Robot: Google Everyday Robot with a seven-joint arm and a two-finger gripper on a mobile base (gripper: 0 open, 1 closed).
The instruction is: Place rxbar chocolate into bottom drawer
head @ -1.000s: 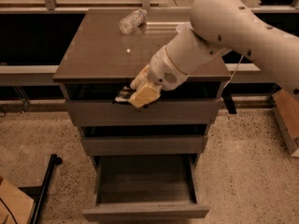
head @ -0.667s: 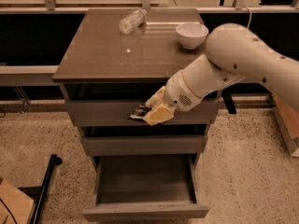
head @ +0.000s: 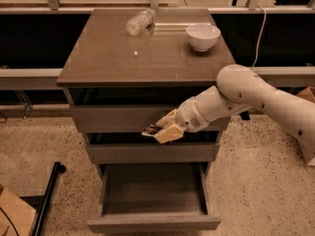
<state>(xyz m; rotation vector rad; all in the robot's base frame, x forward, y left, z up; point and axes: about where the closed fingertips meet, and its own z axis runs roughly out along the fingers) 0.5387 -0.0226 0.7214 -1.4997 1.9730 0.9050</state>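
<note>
Gripper [head: 158,131] (tight on rxbar chocolate [head: 149,130]) below angled arm [head: 256,95]

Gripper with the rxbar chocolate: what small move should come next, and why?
Probably lower the gripper straight down. It holds the rxbar chocolate in front of the cabinet, above the open bottom drawer and not yet inside it.

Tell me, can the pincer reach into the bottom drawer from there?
Probably yes: the pincer, holding the rxbar chocolate, hangs by the middle drawer, and the bottom drawer stands pulled out below it, nothing between.
</note>
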